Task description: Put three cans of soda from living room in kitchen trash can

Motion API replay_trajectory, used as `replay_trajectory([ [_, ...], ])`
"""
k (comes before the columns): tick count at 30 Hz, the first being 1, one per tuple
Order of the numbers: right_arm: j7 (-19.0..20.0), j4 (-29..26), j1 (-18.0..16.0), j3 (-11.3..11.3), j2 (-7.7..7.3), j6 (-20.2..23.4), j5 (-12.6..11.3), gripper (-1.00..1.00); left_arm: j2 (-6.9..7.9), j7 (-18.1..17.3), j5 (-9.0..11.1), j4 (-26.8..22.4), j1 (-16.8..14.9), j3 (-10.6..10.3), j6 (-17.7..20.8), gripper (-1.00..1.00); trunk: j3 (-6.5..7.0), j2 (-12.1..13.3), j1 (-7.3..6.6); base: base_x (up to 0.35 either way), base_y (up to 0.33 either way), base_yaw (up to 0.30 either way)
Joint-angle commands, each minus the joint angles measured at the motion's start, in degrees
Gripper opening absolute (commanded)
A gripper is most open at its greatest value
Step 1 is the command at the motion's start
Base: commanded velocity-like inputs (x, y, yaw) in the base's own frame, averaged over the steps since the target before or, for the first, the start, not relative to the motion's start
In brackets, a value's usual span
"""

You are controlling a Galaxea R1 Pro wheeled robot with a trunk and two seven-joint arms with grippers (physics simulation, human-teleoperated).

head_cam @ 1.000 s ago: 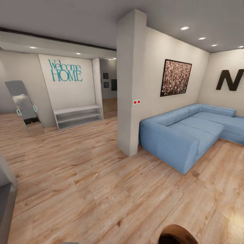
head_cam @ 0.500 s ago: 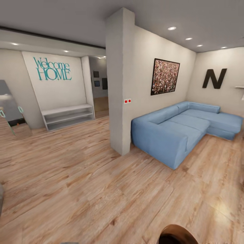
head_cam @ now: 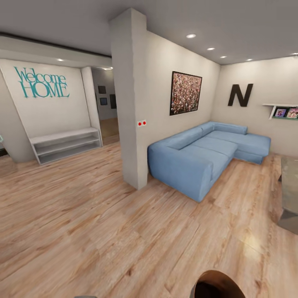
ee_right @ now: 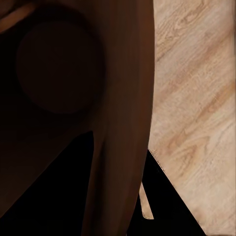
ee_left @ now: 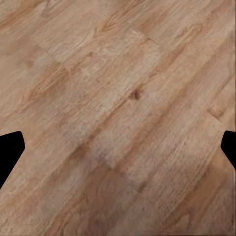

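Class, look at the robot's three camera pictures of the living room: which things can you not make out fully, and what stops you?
- Trash can: head view, cut off by the bottom edge.
- Glass table: head view, cut by the right edge.
- Shelf photos: too small to read.
- Right gripper: right wrist view, the can's wall hides one finger.

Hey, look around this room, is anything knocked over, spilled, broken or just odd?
Nothing looks spilled, broken or toppled. The blue sofa sits square in its corner and the painting hangs level. One oddity: the trash can is off the floor, its wall between the right gripper's fingers.
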Motion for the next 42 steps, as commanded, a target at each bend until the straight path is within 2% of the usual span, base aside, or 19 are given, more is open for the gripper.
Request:
replay_trajectory([
  [1,0.7,0.0,0.0,-0.3,-0.01,0.0,-0.2,-1.00,0.00,-0.5,0.0,0.0,0.0,0.0,0.1,1.00,0.17,0.4,-0.23,0.000,0.000,-0.233],
  [5,1.1,0.0,0.0,-0.7,-0.02,0.0,-0.2,-1.00,0.00,-2.0,-0.1,0.2,0.0,0.1,0.4,1.00,0.82,2.0,-1.11,0.000,0.000,-0.234],
  [9,1.3,0.0,0.0,-0.9,-0.02,0.0,-0.2,-1.00,0.06,-5.0,-0.1,0.6,0.0,0.2,1.0,1.00,1.52,3.6,-1.98,0.000,0.000,-0.235],
  [14,1.3,0.0,0.0,-0.9,-0.01,0.0,-0.2,-1.00,0.08,-7.8,0.1,0.3,-0.1,0.3,5.2,1.00,2.42,5.6,-3.08,0.000,0.000,-0.236],
  [18,1.3,0.0,0.0,-0.9,0.01,0.0,-0.2,-1.00,0.10,-10.5,0.3,-1.3,-0.5,0.3,10.2,1.00,3.13,7.2,-3.96,0.000,0.000,-0.236],
  [20,1.3,0.0,0.0,-0.9,0.01,0.0,-0.2,-1.00,0.14,-14.0,0.3,-2.2,-2.0,0.3,14.9,1.00,3.49,8.0,-4.40,0.000,0.000,-0.236],
  [24,1.3,0.0,0.0,-0.9,0.01,0.0,-0.2,-1.00,0.16,-17.2,0.3,-2.9,-3.8,0.3,19.7,1.00,4.21,9.6,-5.28,0.000,0.000,-0.236],
  [25,1.3,0.0,0.0,-0.9,-0.01,0.0,-0.2,-1.00,0.15,-18.4,0.1,-3.6,-5.4,0.3,23.1,1.00,4.39,10.0,-5.50,0.000,0.000,-0.236],
  [28,1.3,0.0,0.0,-1.0,-0.01,0.0,-0.2,-1.00,0.16,-19.5,0.1,-3.9,-7.4,0.2,26.6,1.00,4.93,11.2,-6.16,0.000,0.000,-0.236],
  [29,1.4,0.0,0.0,-1.0,-0.02,0.0,-0.2,-1.00,0.14,-20.9,0.1,-3.9,-8.6,0.2,28.9,1.00,5.11,11.6,-6.38,0.000,0.000,-0.236],
  [32,1.3,0.0,0.0,-1.0,-0.02,0.0,-0.2,-1.00,0.11,-25.0,-0.2,-3.7,-10.9,0.2,32.2,1.00,5.65,12.8,-7.04,0.000,0.000,-0.236],
  [37,1.3,-0.1,0.0,-1.0,0.02,0.1,-0.2,-1.00,0.12,-27.8,-0.3,-3.4,-12.5,0.4,33.6,1.00,6.54,14.9,-8.13,0.000,0.000,-0.236],
  [42,1.7,-0.6,-0.4,-0.6,0.09,0.6,0.0,-1.00,0.60,-28.3,-0.3,-2.8,-12.8,0.7,33.5,1.00,6.44,14.9,-8.13,0.000,0.000,-0.235],
])
